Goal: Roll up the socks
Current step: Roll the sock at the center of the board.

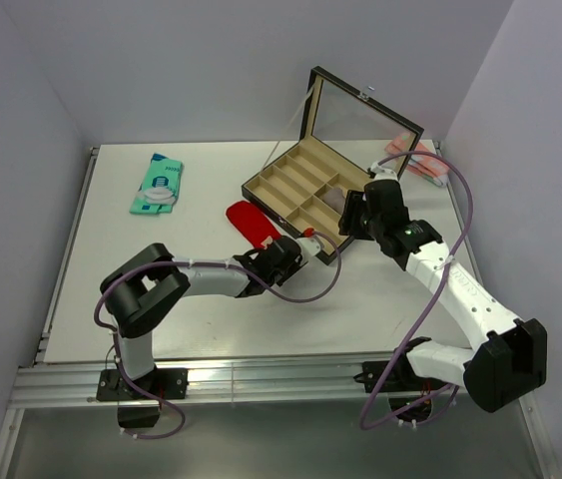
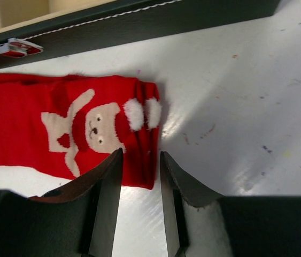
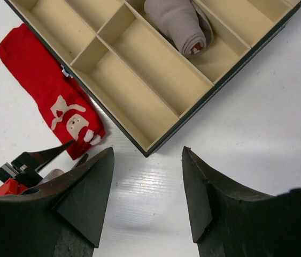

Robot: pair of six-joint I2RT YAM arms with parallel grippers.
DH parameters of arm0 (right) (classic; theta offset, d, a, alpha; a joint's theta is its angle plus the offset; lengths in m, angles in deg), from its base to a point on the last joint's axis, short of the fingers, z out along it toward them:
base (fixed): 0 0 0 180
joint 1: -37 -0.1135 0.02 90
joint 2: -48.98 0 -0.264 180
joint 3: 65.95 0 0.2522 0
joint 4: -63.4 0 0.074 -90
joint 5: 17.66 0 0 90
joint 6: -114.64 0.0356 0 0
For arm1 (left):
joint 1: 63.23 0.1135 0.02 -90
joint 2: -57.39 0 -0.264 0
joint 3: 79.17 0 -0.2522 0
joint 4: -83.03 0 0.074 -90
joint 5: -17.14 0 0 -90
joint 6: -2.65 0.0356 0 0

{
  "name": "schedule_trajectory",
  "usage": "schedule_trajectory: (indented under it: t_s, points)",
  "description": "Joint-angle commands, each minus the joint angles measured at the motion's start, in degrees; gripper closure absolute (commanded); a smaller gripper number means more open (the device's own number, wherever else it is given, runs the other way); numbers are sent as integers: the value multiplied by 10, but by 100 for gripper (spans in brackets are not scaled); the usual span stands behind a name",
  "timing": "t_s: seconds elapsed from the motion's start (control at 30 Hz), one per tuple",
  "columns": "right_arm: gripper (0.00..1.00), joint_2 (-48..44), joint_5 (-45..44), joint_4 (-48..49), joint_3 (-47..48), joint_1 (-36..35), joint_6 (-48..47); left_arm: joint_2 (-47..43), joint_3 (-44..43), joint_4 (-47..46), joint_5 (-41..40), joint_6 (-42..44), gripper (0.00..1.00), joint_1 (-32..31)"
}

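Left gripper [image 2: 140,156]: jaws narrow, astride the folded end of the red sock [image 2: 59,128] — grip unclear.
Right gripper [image 3: 147,152]: jaws wide, holding nothing — lower centre, below the box [image 3: 134,91] corner.

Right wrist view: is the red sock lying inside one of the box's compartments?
No: the red sock lies flat on the table outside the box, and only a greyish roll sits in a compartment.

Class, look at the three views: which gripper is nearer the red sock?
Left. The left gripper has its jaws astride the red sock at its end; the right gripper hovers by the box corner, off the sock.
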Motion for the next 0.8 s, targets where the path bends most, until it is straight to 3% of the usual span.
schedule_trajectory:
  t_s: [0.0,0.13,0.37,0.77]
  points:
    - [39,-20,0,23,-1,0,-6,-7,10,-33,-31,11,60,4]
    - [39,-16,2,26,-4,0,-7,-1,6,-34,-43,14,59,7]
    - [39,-15,3,19,-1,0,-11,19,-20,12,28,13,59,15]
    - [40,-21,8,22,-1,-9,-18,18,-76,183,270,29,82,99]
